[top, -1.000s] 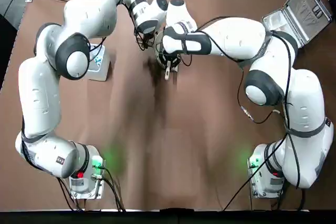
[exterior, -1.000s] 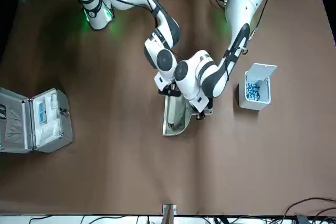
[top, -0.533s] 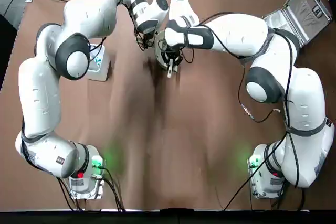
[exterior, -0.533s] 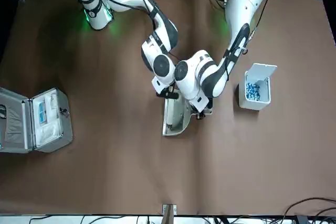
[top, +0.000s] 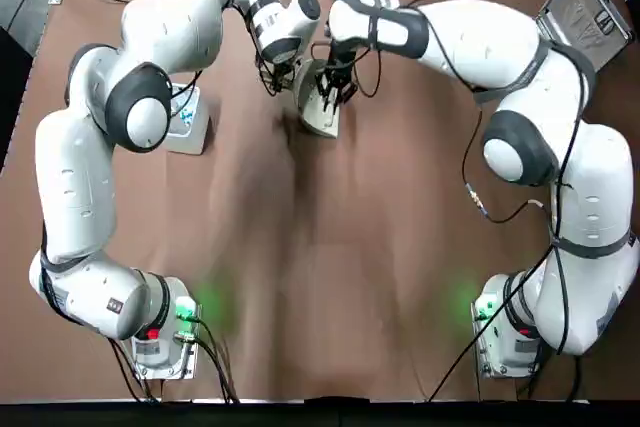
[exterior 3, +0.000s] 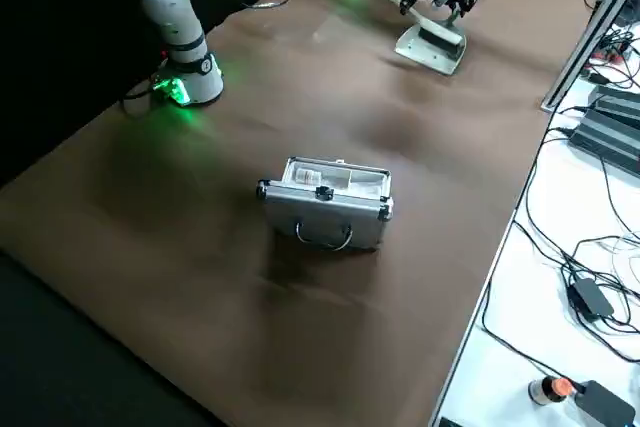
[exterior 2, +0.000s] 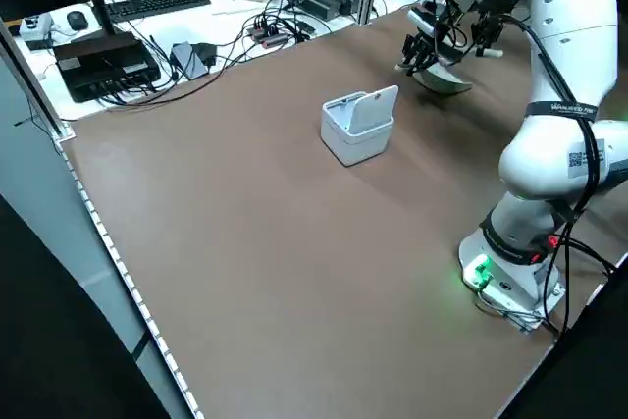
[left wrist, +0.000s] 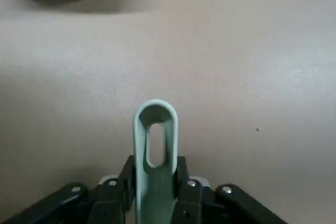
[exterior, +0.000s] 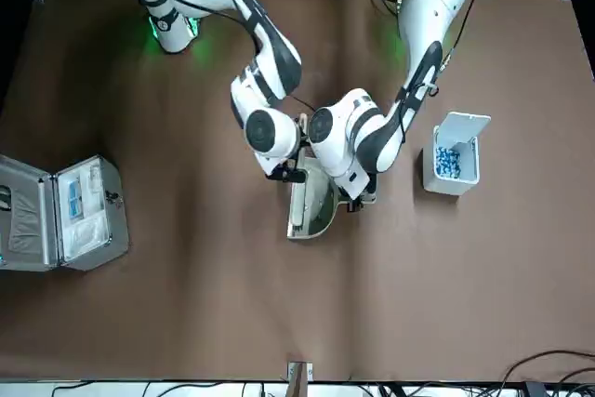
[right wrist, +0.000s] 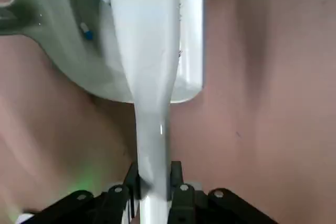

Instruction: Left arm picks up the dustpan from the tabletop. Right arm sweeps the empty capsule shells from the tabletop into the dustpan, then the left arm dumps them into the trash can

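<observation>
The pale green dustpan (top: 319,120) is held just above the brown tabletop (top: 330,247) at the far middle. My left gripper (left wrist: 156,176) is shut on its looped handle (left wrist: 154,140). Just beside it, my right gripper (right wrist: 155,181) is shut on a slim white brush (right wrist: 148,66) that is above the dustpan (right wrist: 63,40) scoop. A few tiny blue-and-white capsule shells (right wrist: 86,30) sit inside the scoop. The trash can (exterior: 453,166) stands open to the robot's left of the dustpan (exterior: 310,208), with blue shells in it.
A grey hinged metal case (exterior: 63,212) lies open at the robot's far right (top: 585,12). Cables and electronics lie beyond the table's far edge (exterior 2: 294,7). Both arm bases (top: 160,337) stand at the near edge.
My right gripper has carried the brush toward the table's far edge, up from inside the dustpan's scoop to above it. The left arm and dustpan have stayed put.
</observation>
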`<action>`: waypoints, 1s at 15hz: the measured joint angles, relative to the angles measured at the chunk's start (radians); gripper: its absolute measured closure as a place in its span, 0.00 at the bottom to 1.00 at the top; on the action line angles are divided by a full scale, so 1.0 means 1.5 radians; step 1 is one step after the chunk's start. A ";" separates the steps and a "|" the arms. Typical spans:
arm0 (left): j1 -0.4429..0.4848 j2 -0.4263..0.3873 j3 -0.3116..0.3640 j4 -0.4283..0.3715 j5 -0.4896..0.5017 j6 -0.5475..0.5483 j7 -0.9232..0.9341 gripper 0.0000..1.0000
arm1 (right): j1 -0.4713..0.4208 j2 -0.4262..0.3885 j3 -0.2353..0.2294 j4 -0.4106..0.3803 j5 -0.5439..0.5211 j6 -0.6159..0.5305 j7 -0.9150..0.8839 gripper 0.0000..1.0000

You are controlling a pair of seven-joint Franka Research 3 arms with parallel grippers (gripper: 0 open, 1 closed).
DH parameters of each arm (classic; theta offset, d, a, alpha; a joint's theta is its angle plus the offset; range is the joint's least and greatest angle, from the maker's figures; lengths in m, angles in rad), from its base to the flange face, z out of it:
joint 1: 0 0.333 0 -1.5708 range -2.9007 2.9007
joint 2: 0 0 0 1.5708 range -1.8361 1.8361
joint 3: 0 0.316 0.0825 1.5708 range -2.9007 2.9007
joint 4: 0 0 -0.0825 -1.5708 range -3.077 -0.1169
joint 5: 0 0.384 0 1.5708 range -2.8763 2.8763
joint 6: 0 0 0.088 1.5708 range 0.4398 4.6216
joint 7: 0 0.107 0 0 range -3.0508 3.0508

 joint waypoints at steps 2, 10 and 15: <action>0.001 0.000 0.000 0.001 0.000 0.000 0.001 0.67 | -0.025 -0.018 0.000 0.002 0.003 -0.037 -0.014 0.73; 0.013 0.000 -0.002 0.032 -0.085 0.004 0.045 0.67 | -0.119 -0.078 -0.006 0.003 0.006 -0.153 -0.071 0.73; 0.020 0.000 -0.024 0.089 -0.170 0.006 0.091 0.67 | -0.243 -0.112 -0.014 0.002 -0.029 -0.283 -0.168 0.73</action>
